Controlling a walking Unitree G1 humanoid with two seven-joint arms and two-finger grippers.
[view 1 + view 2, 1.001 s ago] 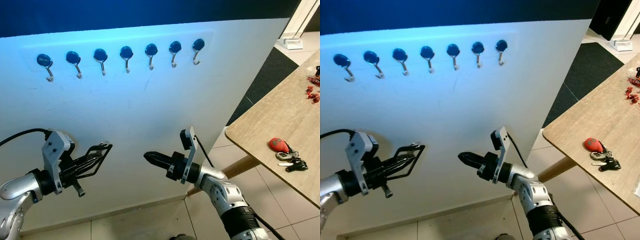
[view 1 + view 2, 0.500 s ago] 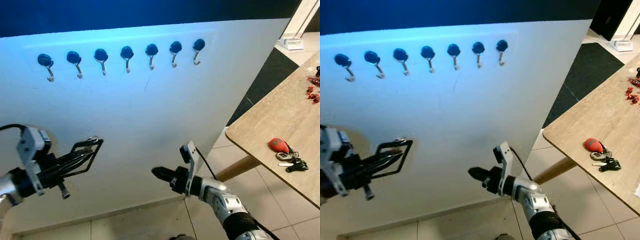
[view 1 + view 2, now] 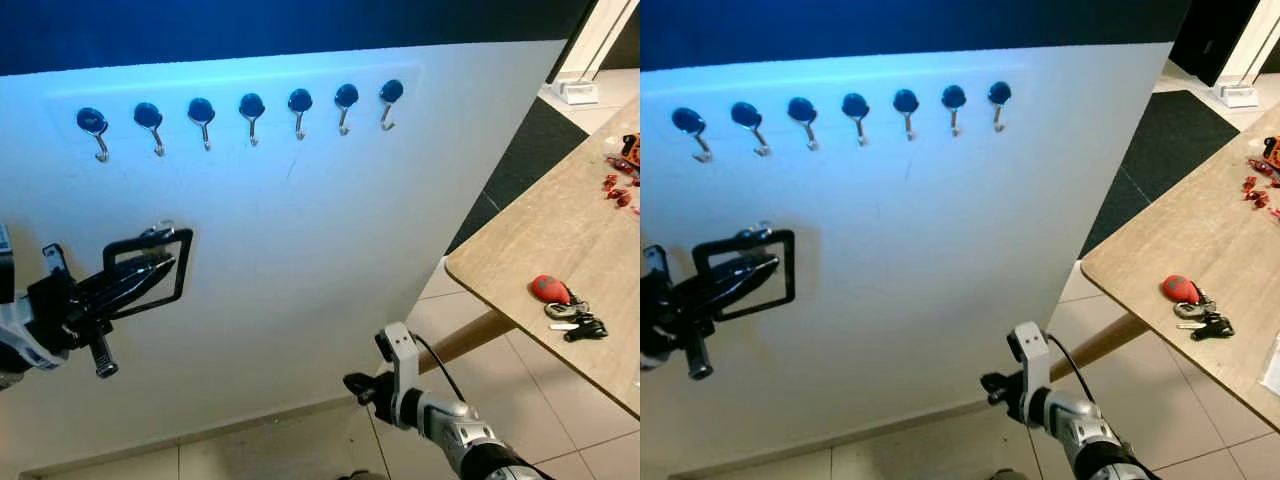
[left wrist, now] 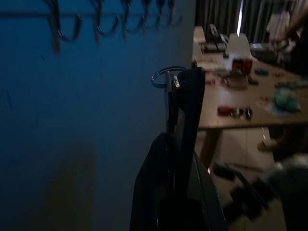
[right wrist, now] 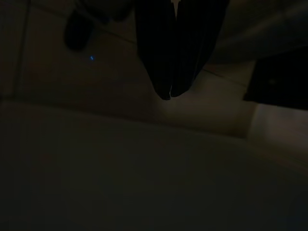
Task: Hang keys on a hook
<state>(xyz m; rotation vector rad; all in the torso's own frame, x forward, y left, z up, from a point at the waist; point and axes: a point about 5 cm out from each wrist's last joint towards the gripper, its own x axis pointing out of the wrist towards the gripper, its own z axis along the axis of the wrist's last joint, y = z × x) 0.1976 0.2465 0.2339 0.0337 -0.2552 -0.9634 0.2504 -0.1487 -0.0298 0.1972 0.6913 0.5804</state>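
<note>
A row of several silver hooks [image 3: 251, 112] with blue caps runs across the top of a white board [image 3: 300, 230]. My left gripper [image 3: 180, 258] is raised in front of the board, below the left-hand hooks and apart from them. It is shut on a black rectangular frame with a small silver key ring [image 3: 160, 231], which sticks out past the fingertips [image 4: 185, 77] as a ring [image 4: 166, 74]. My right gripper [image 3: 355, 384] hangs low near the floor with its fingers [image 5: 171, 91] pressed together and nothing held.
A wooden table [image 3: 520, 250] stands at the right. On it lie a bunch of keys with a red fob [image 3: 556, 291] and small red items [image 3: 620, 185] farther back. A dark mat [image 3: 530, 150] and a tiled floor [image 3: 560, 420] lie beyond the board.
My left gripper has swung left and risen along the board with the black frame and its key ring. My right arm has dropped from mid-height down toward the floor.
</note>
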